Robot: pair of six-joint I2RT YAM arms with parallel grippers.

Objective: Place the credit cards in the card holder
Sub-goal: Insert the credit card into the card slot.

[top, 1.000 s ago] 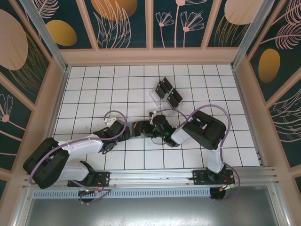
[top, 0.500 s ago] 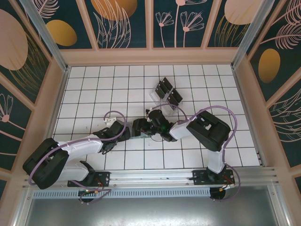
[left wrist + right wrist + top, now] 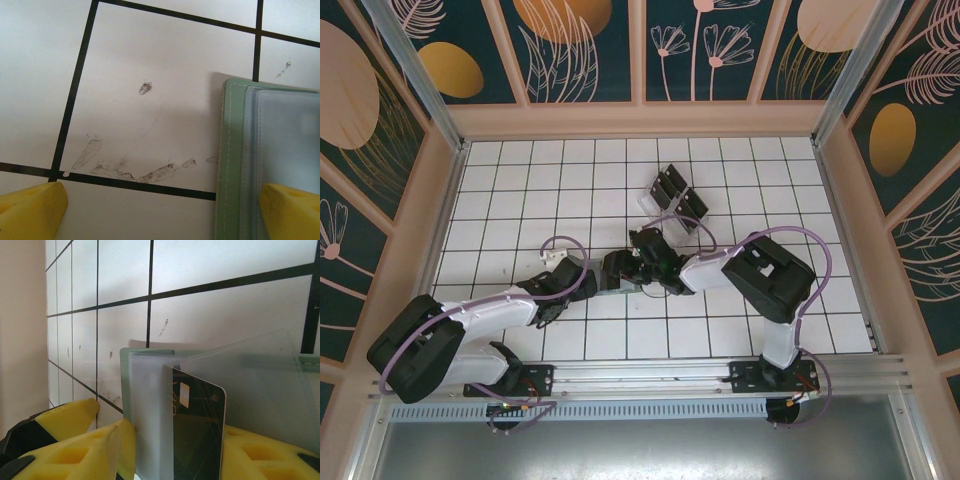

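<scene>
Right wrist view: a black rectangular credit card [image 3: 196,432] with a pale chip mark stands on edge between the yellow pads of the right gripper [image 3: 175,452]. It rests against the clear inner sleeve of the soft grey-green card holder [image 3: 125,385].
Right grip: the jaws are partly apart, with the card and sleeve edge between them. I cannot tell whether they press.
Left wrist view: the holder's stitched edge lies flat on the white tiled table [image 3: 150,60]. The left gripper [image 3: 160,215] is spread wide and holds nothing, one pad above the holder and one above bare tile.
Top view: both grippers meet over the holder at mid-table. A clear plastic rack [image 3: 672,200] holding dark cards [image 3: 665,188] stands just beyond them, farther and to the right.
</scene>
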